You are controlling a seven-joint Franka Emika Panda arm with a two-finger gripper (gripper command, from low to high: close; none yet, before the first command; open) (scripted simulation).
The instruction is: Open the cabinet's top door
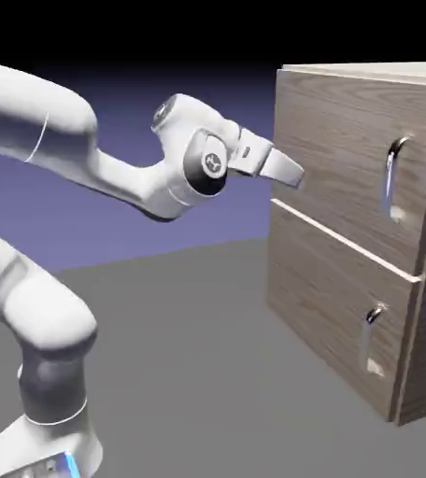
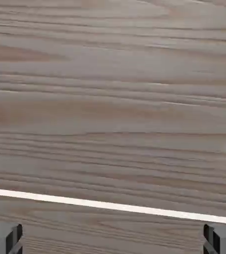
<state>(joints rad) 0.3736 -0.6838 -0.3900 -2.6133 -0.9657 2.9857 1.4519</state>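
The grey-brown wood-grain cabinet (image 1: pixel 347 308) stands at the exterior view's right. Its top door (image 1: pixel 343 149) is flush and shut, with a long curved silver handle (image 1: pixel 391 177) near its right side. My gripper (image 1: pixel 296 175) hovers close in front of the door's left part, well left of the handle, pointing at the panel. In the hand view the top door (image 2: pixel 113 99) fills the picture, a pale seam (image 2: pixel 113 205) runs across below it, and the two grey fingertips (image 2: pixel 6 238) stand far apart with nothing between them: the gripper (image 2: pixel 113 239) is open.
The lower panel (image 1: pixel 333 308) carries a shorter handle (image 1: pixel 371 341) and is shut too. The white arm rises from the lower left of the exterior view. Grey floor (image 1: pixel 207 373) lies in front of the cabinet.
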